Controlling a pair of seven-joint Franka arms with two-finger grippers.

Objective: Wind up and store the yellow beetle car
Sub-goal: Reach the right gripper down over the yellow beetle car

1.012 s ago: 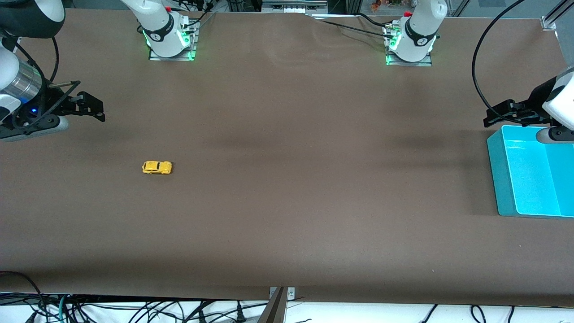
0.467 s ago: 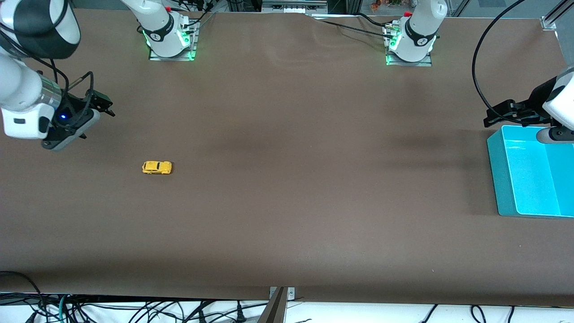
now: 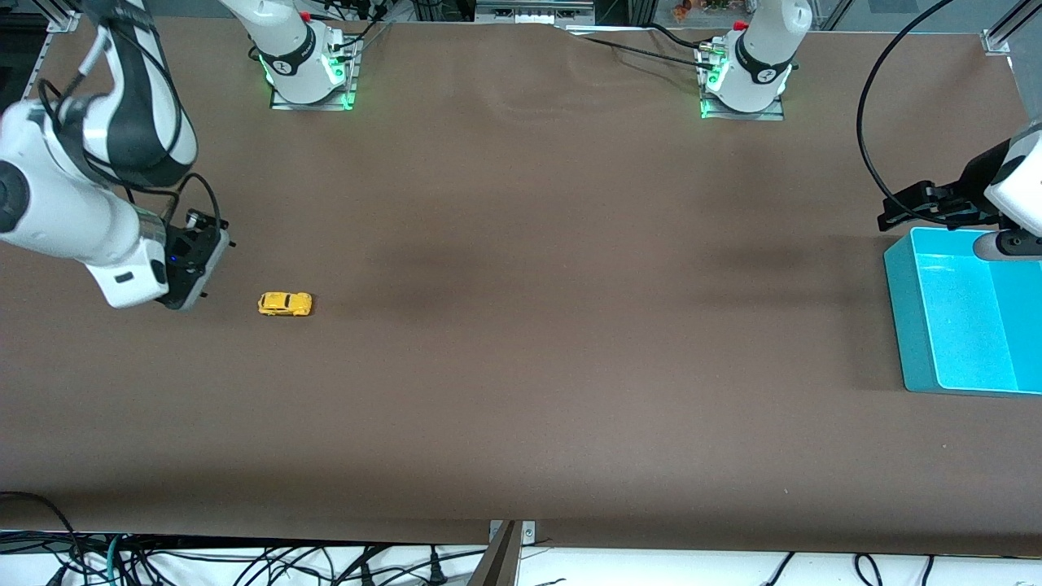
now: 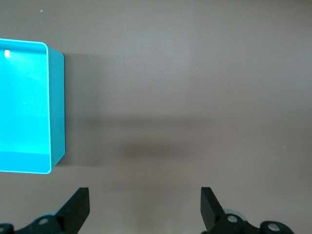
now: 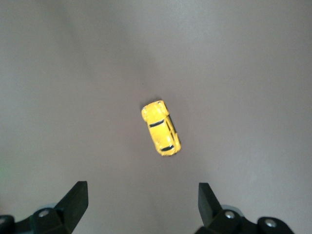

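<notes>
Right wrist view: right gripper (image 5: 139, 204) wide open, empty, poised over table with yellow beetle car (image 5: 161, 127) at its 12 o'clock, lined up for pickup. Left gripper (image 4: 145, 207) open, empty, waits beside teal bin (image 4: 56, 107).

yellow beetle car (image 3: 285, 303), upright on table

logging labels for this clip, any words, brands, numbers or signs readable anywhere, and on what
No text can be read.
Small yellow toy beetle car: no lettering shows.
Teal plastic bin: plain.
Round dark marks on the white arm bases: too small to read.
</notes>
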